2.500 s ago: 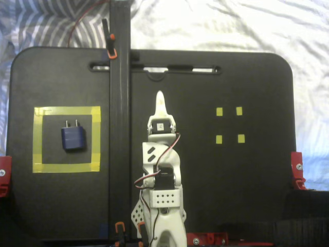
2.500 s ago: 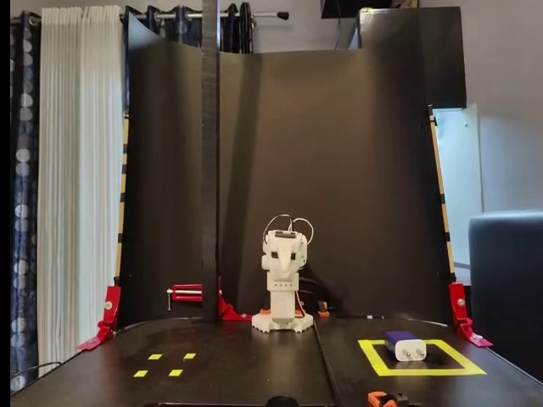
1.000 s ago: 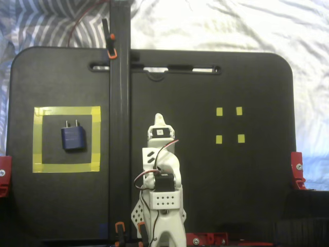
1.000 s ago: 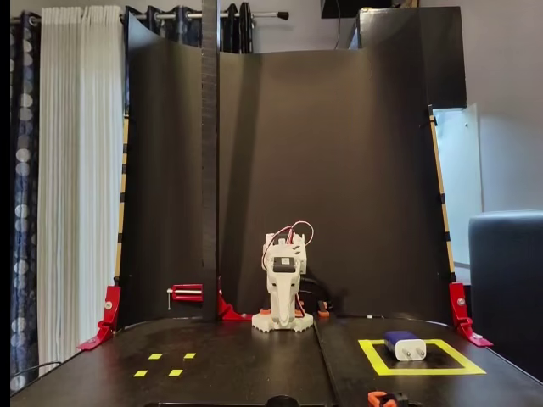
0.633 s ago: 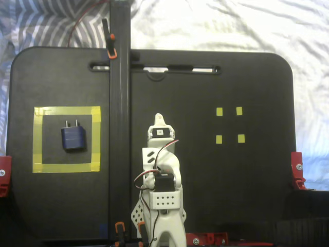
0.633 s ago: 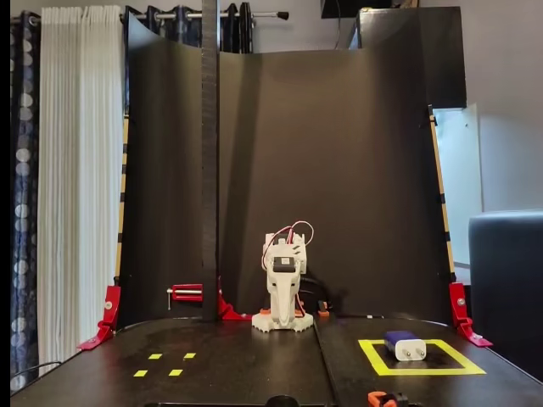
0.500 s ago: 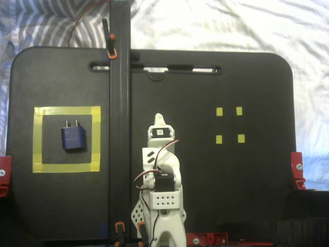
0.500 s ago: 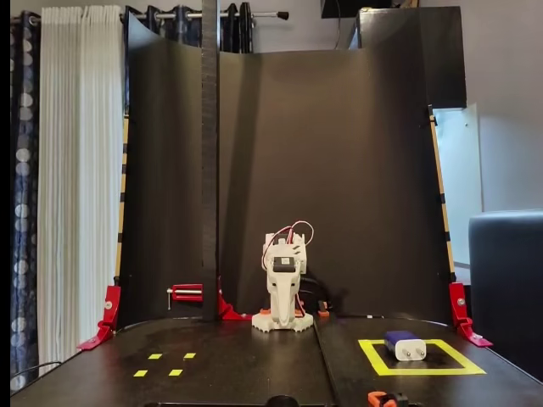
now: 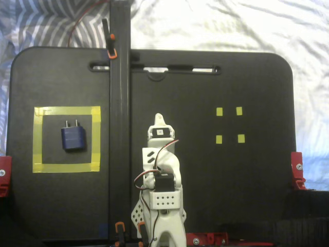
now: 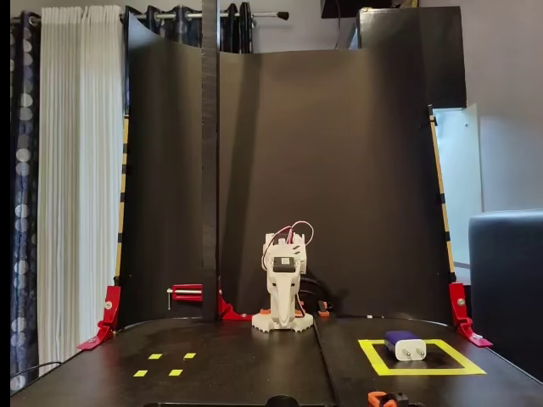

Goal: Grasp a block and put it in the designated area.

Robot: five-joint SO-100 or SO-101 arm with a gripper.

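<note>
The block point(image 9: 73, 138) is a dark navy cube with two silver prongs; it lies inside the designated area point(image 9: 37, 139), a large square of wide yellow tape at the left of the top-down fixed view. From the front fixed view the block point(image 10: 405, 346) rests in the same yellow square point(image 10: 373, 357) at the right. My gripper point(image 9: 160, 119) is folded back near the arm's base at the table's middle, far from the block, shut and holding nothing. Seen from the front, the gripper point(image 10: 282, 316) points down toward the table.
A long black bar point(image 9: 119, 118) clamped to the board lies between the arm and the yellow square. Several tiny yellow tape squares point(image 9: 229, 125) mark the right half. Red clamps point(image 9: 296, 169) hold the board's edges. A black backdrop point(image 10: 322, 170) rises behind the arm.
The arm has folded back from its stretched pose 2.5 s ago, the gripper tip retreating toward the base and lowering. Nothing has moved in the last second. The block stayed put.
</note>
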